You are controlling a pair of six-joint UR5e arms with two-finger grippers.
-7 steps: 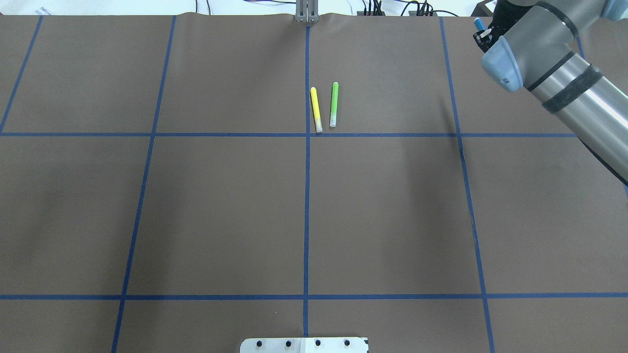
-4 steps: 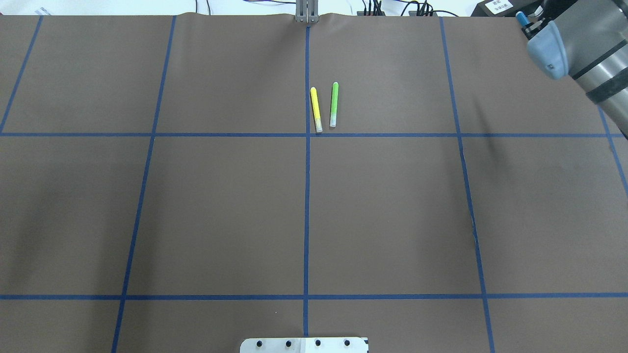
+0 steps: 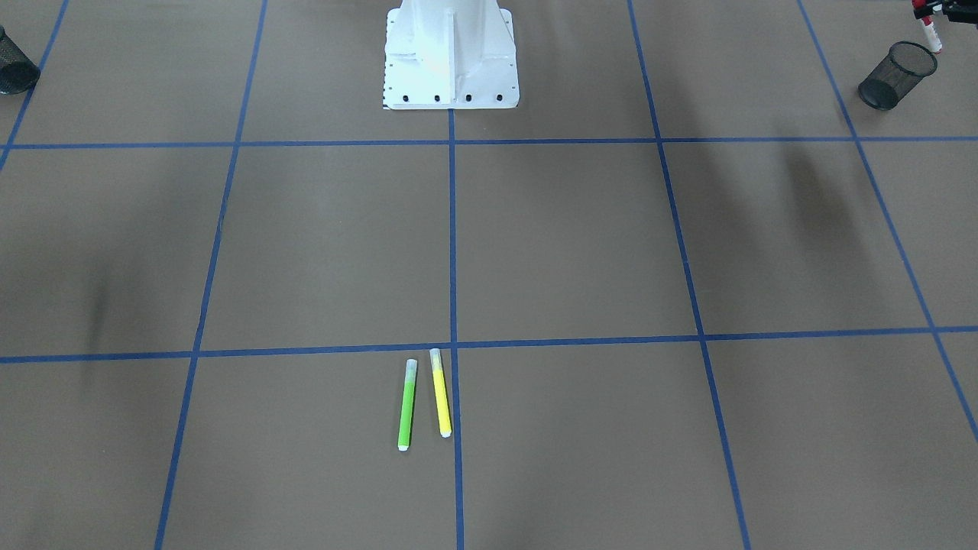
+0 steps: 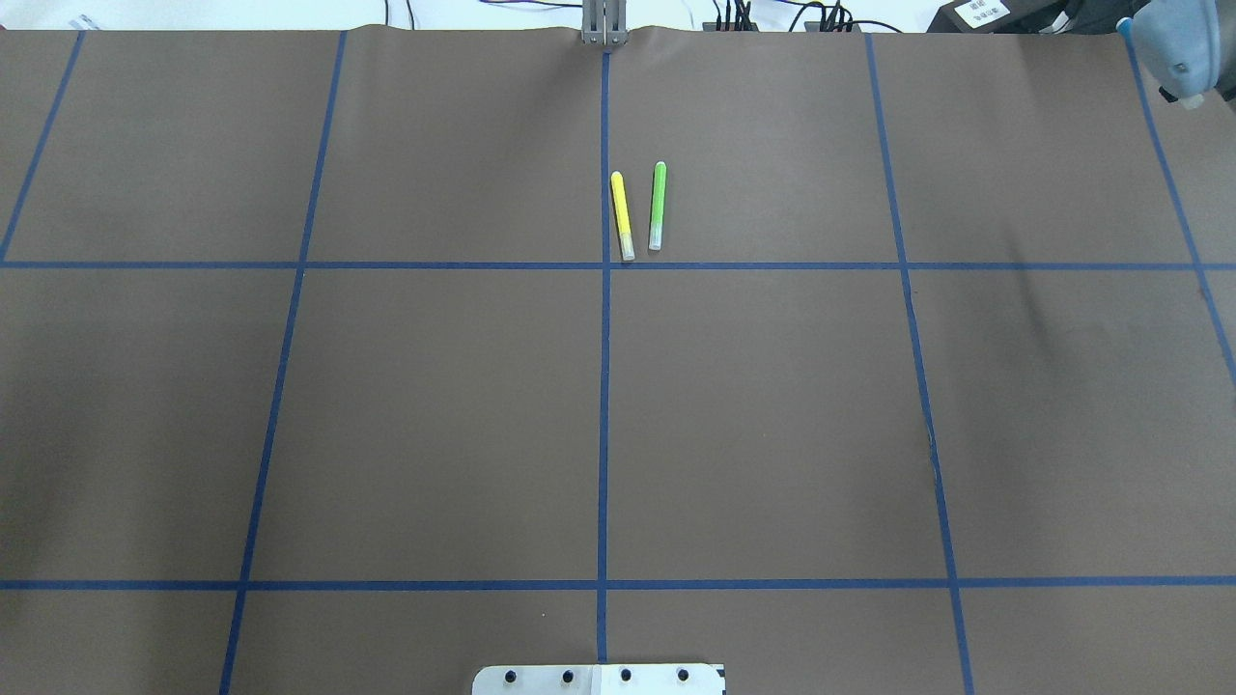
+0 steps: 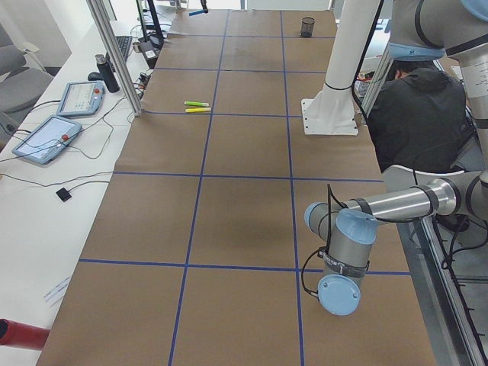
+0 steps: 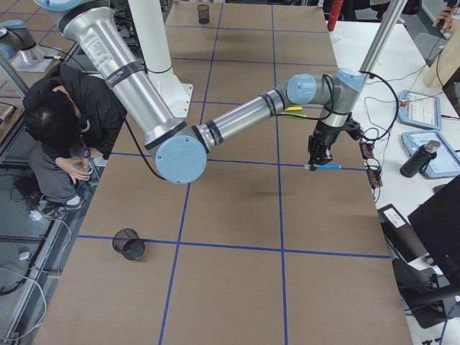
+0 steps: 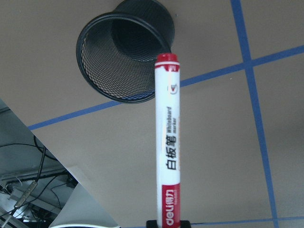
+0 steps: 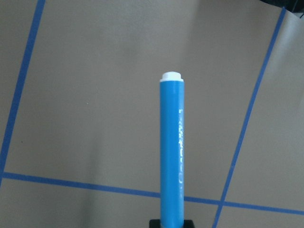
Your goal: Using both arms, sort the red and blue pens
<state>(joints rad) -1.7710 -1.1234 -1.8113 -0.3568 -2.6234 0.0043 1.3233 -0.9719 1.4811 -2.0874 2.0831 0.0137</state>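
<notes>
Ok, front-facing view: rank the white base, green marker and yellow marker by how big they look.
Largest: white base.
Then green marker and yellow marker: they look nearly alike, too close to rank.

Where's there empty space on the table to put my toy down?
The brown squares between the robot base and the green marker and yellow marker are bare, and so are the squares to both sides. It's only taken where those two markers lie side by side, and in the corners by the mesh cups.
</notes>
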